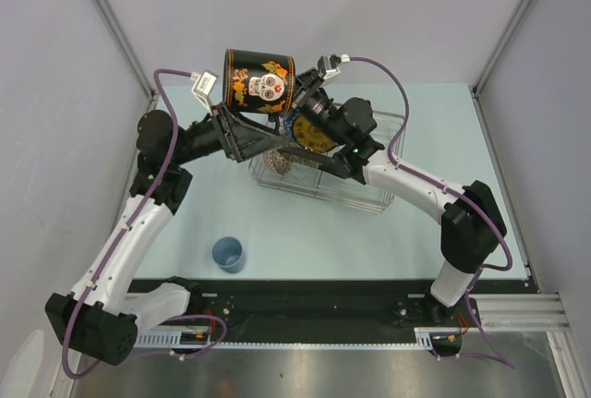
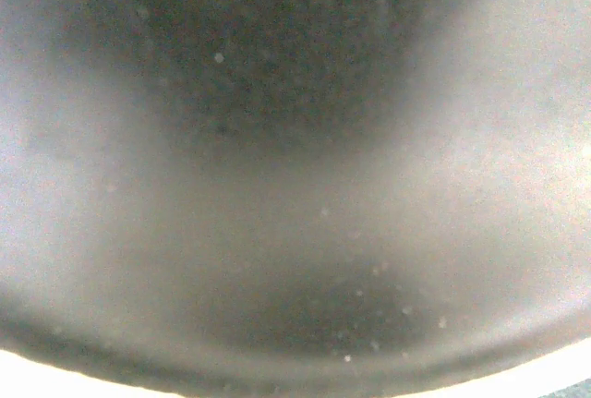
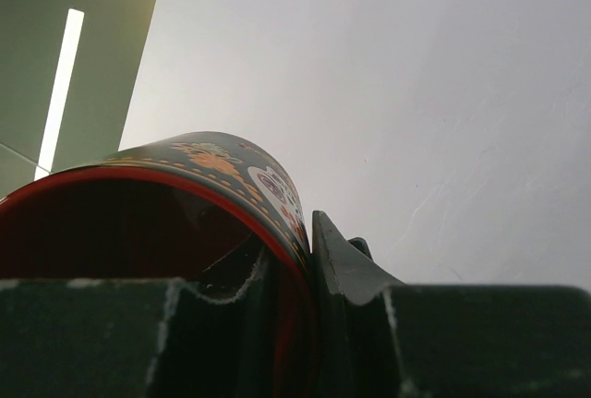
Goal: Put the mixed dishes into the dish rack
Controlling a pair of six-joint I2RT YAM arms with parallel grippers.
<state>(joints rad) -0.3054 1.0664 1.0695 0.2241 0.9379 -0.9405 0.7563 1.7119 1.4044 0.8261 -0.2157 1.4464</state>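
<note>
Small light-blue cup (image 1: 228,254): stands upright on the pale table (image 1: 305,232) near the arm bases, well apart from the rack and not yet loaded. It is plain, smooth and round.
Dish rack (image 1: 369,197): a rectangle of silver wire at mid-table, with a grid bottom and low sides. The open top probably suits dishes lowered in from above.
Yellow round patterned plate (image 1: 309,132): already inside the rack and seemingly up on edge, with the right arm hiding part of it.
Left gripper (image 1: 242,130): sits just beside the mug's base. Its wrist view is only a blur of some very close surface, so I cannot tell whether it grips anything or stands free.
Right gripper (image 3: 291,250): clamped on the mug's rim, with one finger inside against the red lining and the other outside on the black wall. This is likely a pinch on the thin wall because the body is too wide to span.
Black mug (image 1: 261,82): held in the air over the far-left part of the rack, tipped on its side with the skull print facing up — a glossy cylinder, red inside, decorated in orange and white.
</note>
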